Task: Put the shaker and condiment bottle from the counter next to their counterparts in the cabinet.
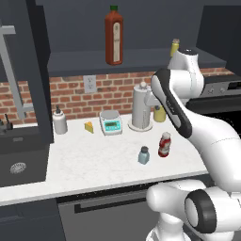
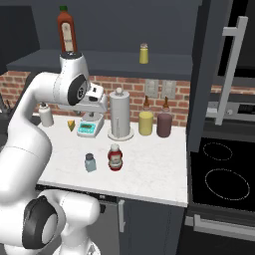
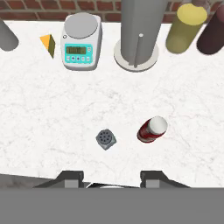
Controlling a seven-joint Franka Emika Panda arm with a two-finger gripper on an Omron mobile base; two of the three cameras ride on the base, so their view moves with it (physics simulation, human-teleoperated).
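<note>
Step in hand: none begun. My end effector hangs above the bench, open and empty. Shaker stands just left of the condiment bottle. Next, I judge: descend over the shaker cap, grip.

A kitchen scale sits beside a paper towel holder. A cheese wedge lies left of the scale; a yellow bottle stands right.

Shaker just ahead of the fingertips, condiment bottle beside it to the right, kitchen scale and paper towel holder farther ahead on the counter
</note>
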